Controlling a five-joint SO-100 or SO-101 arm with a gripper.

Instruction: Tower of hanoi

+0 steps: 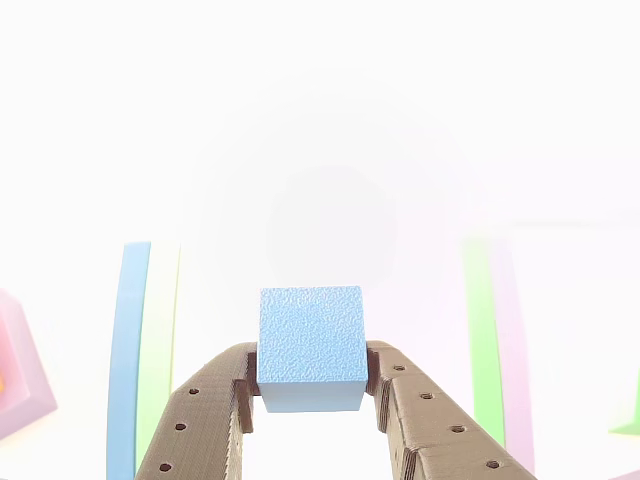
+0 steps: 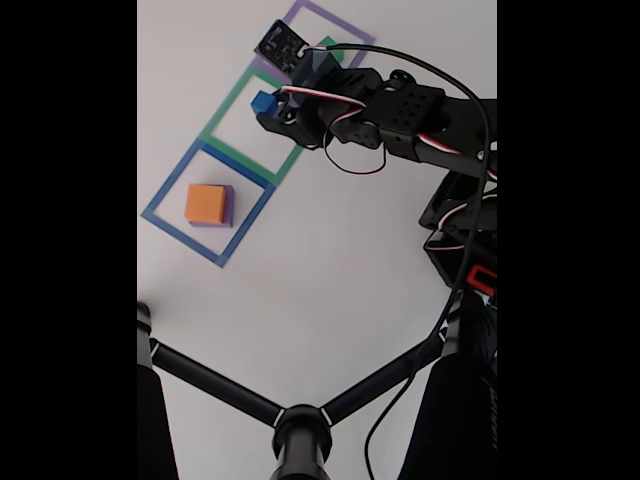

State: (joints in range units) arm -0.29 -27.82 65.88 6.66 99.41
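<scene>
While the other view looked out along the brown, textured-plastic two-finger gripper [image 1: 311, 392], its jaws were pinched on a light blue, rough-surfaced cube [image 1: 311, 346], one finger pressing each side of the cube's lower half. The white surface behind was strongly overexposed. A blue tape strip [image 1: 129, 350] with a green strip just beside it ran up on the left of that view, a green tape strip [image 1: 481, 330] on the right, and a pale pink block [image 1: 20, 365] sat at the left edge.

Seen from the fixed view, the black arm [image 2: 405, 115] reached in from the right, and the gripper [image 2: 268, 108] held the blue cube [image 2: 263, 103] over the left part of the green tape square [image 2: 252, 125]. An orange cube [image 2: 206, 203] sat on top of a purple block [image 2: 228, 207] inside the blue tape square [image 2: 208, 204], well apart from the gripper. A purple tape square [image 2: 330, 25] lay beyond the green one. A black tripod [image 2: 300, 425] crossed the bottom of that view.
</scene>
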